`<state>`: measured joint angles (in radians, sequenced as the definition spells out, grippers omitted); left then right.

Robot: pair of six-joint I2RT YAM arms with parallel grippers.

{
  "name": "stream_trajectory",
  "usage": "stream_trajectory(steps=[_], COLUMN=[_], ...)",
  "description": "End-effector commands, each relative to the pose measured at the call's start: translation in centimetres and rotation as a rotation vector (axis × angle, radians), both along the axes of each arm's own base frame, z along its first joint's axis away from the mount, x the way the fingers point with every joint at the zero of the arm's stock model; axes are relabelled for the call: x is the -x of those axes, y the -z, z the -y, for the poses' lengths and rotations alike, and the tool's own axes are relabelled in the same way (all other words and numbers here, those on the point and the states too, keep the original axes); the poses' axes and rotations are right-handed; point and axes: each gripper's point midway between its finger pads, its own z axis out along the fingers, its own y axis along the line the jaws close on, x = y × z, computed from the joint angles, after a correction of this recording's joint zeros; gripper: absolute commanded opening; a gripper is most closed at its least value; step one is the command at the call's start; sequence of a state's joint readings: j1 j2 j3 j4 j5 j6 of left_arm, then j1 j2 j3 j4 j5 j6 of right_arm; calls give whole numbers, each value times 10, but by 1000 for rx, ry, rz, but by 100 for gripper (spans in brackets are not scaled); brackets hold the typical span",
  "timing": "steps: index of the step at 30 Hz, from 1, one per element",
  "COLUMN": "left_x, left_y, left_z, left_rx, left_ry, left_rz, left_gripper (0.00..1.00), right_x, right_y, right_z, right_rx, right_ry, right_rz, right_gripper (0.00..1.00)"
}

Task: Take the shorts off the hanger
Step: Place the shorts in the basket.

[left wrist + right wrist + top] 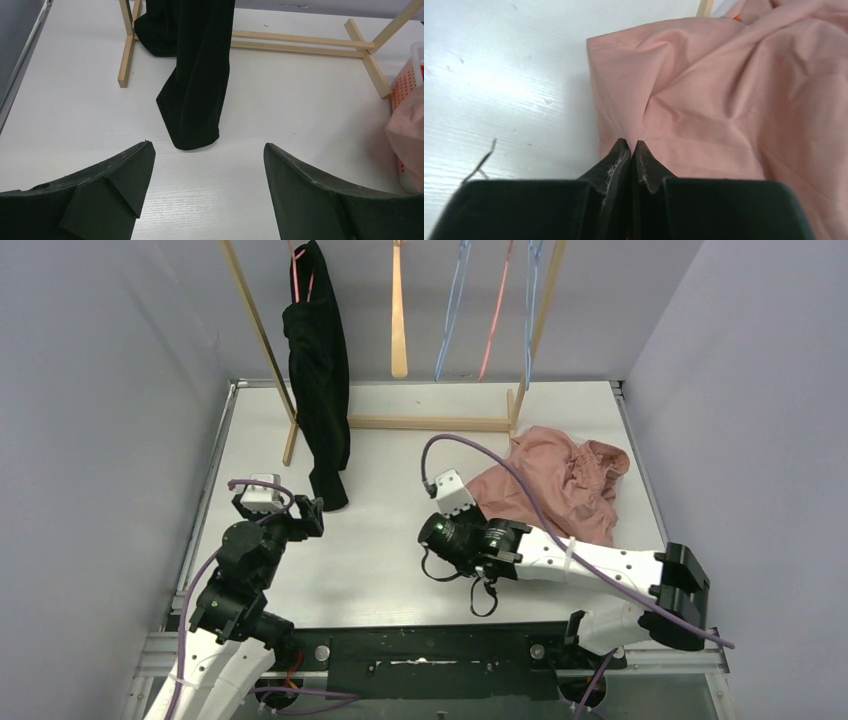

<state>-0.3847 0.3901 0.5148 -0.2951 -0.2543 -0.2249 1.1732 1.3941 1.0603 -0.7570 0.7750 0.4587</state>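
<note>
Dark olive, almost black shorts (318,370) hang from a pink hanger (297,280) at the left end of the wooden rack. Their lower hem touches the table; they also show in the left wrist view (197,75). Dusty pink shorts (560,480) lie crumpled over a basket at the right and fill the right wrist view (734,90). My left gripper (303,513) is open and empty, well above the table just in front of the dark shorts' hem. My right gripper (505,532) is shut, its tips (630,146) at the near edge of the pink shorts, with fabric pinched between them.
The wooden rack base (430,423) crosses the back of the table. Empty hangers hang from it: a wooden one (399,330), blue ones (450,320) and a pink one (493,325). An orange basket (407,75) sits partly under the pink shorts. Grey walls close in both sides.
</note>
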Motion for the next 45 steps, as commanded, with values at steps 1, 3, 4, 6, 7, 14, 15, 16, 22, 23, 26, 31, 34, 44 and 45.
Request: stream_trajectory(steps=[1,3,4,6,7,14,15,16,22,23,26,31,34,44,45], left_x=[-1,-1,-1,-1,-1,-2,-2,-2,-2,-2,-3,-3,-3,-2,-2], left_y=[-24,-25,-25,-24,-24,-23,-22,-23,-22,-22,-21,-21,-21,-21,-21], left_z=[1,2,2,2,2,2,2,1,1,1,2,2,1,1,1], left_rx=[26,27,27,26,27,22,21,22,21,20,20,17,17,18,18], left_ry=[2,5,5,5,6,6,5,4,2,2,3,4,1,2,1], left_rz=[69,71,70,70,71,67,66,67,66,65,63,61,61,62,63], left_gripper=[80,80,80,80,80,80,80,80,80,80,80,80,80,80,80], right_x=[-13,-16,-18,-24,-26,-39,-41,-45,-53,-53,-46,-24,-13,-37,-38], right_y=[-56,-70,-78,-92,-93,-102,-99,-92,-2,15,64,112,133,33,22], right_z=[15,36,48,71,80,155,162,165,171,169,164,150,142,113,110], right_rx=[-205,-259,-285,-337,-345,-390,-390,-396,-474,-498,-541,-532,-515,-579,-601], right_ry=[133,225,271,351,379,659,684,692,757,764,789,822,820,603,574], right_rz=[187,238,265,307,315,389,383,361,116,61,-93,-250,-308,-150,-136], right_gripper=[0,0,0,0,0,0,0,0,3,3,3,5,6,32,36])
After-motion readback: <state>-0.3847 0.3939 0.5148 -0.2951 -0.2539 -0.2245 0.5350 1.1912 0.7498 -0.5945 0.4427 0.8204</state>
